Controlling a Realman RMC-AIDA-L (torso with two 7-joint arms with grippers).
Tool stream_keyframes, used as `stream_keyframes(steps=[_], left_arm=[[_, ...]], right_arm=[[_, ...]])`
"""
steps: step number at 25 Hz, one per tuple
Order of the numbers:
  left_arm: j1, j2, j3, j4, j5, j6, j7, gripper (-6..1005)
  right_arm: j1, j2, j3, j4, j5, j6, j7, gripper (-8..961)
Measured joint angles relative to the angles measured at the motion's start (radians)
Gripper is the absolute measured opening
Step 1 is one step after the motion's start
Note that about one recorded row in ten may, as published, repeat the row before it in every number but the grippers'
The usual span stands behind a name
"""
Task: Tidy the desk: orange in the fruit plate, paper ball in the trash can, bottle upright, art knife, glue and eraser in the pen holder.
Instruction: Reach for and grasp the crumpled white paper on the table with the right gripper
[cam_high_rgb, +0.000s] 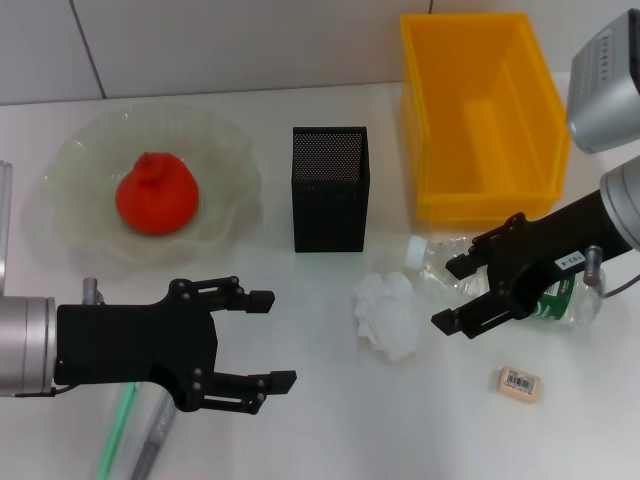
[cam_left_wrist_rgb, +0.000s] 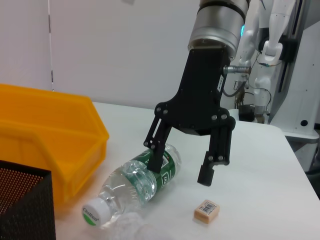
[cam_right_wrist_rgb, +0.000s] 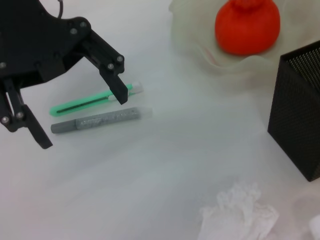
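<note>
Right gripper (cam_high_rgb: 467, 294) partly hides the bottle (cam_high_rgb: 440, 268), seemingly untouched.

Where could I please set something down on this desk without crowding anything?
Bare desk lies between the left tool and paper ball, and before the pen holder. It is crowded around the bottle, right tool and eraser.

Clear glossy plastic bottle (cam_high_rgb: 500, 285), crumpled paper ball (cam_high_rgb: 387, 313), black mesh pen holder (cam_high_rgb: 330, 187).
</note>
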Motion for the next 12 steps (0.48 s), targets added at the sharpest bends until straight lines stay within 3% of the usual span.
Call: stream_keyframes(steps=[12], left_arm=[[-0.001, 0.000, 0.000, 0.000, 0.001, 0.005, 0.001, 861]], right_arm=[[0.012, -0.001, -0.057, 0.064, -0.018, 0.094, -0.011, 766]])
